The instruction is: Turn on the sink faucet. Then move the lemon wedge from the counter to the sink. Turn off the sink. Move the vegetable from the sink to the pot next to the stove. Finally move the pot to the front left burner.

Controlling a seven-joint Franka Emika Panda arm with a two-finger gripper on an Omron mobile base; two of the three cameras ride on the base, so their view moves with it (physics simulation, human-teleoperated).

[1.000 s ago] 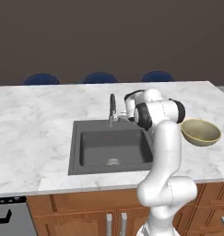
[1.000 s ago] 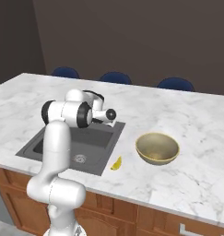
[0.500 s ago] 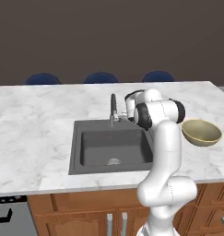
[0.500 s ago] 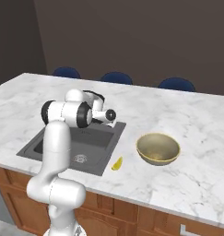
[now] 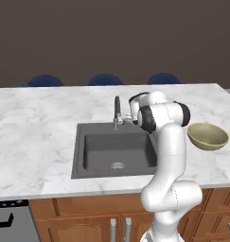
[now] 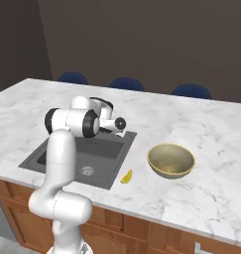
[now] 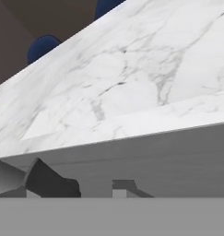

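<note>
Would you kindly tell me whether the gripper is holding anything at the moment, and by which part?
It cannot be told: the gripper sits beside the slim dark-grey gooseneck faucet, contact hidden.

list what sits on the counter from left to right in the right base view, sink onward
sink → lemon wedge → tan bowl

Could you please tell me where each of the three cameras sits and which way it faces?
Left base view: behind the arm's left, looking forward and down at the sink; arm at lower right, gripper by the sink faucet.
Right base view: behind its right, same sink; arm at lower left.
Hand view: on the hand, looking across the counter.
Both base views share the tan bowl.
</note>
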